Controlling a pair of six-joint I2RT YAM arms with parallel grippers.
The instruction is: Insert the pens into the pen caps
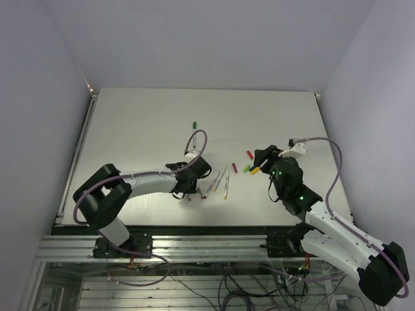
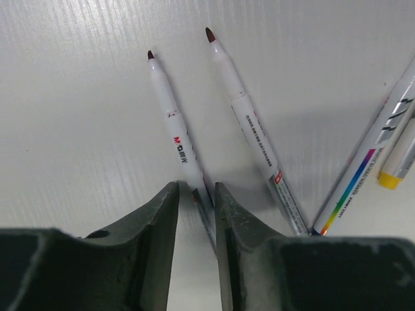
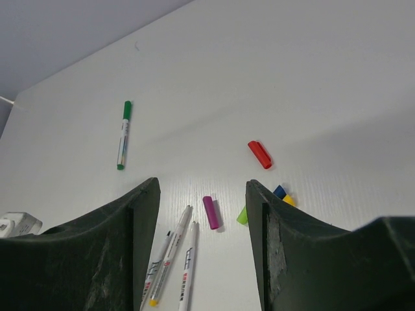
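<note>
Left fingers (image 2: 162, 223), slightly open, straddle the tail of a white, dark-tipped marker pen (image 2: 172, 126) lying flat toward the counter's near edge; a centred squeeze should avoid skewing it. Right fingers (image 3: 133, 249) hover wide and empty near stubby coloured plastic caps (image 3: 259, 154).

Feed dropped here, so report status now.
Left claw open, straddling dark-tipped pen. Right claw open above loose caps. Second pen close alongside.

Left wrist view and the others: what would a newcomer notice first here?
The left tool straddles one uncapped pen, fingers close on either side. A green-capped pen lies alone, well beyond the others. Loose caps, the red cap and magenta cap among them, lie ahead of the open right tool.
</note>
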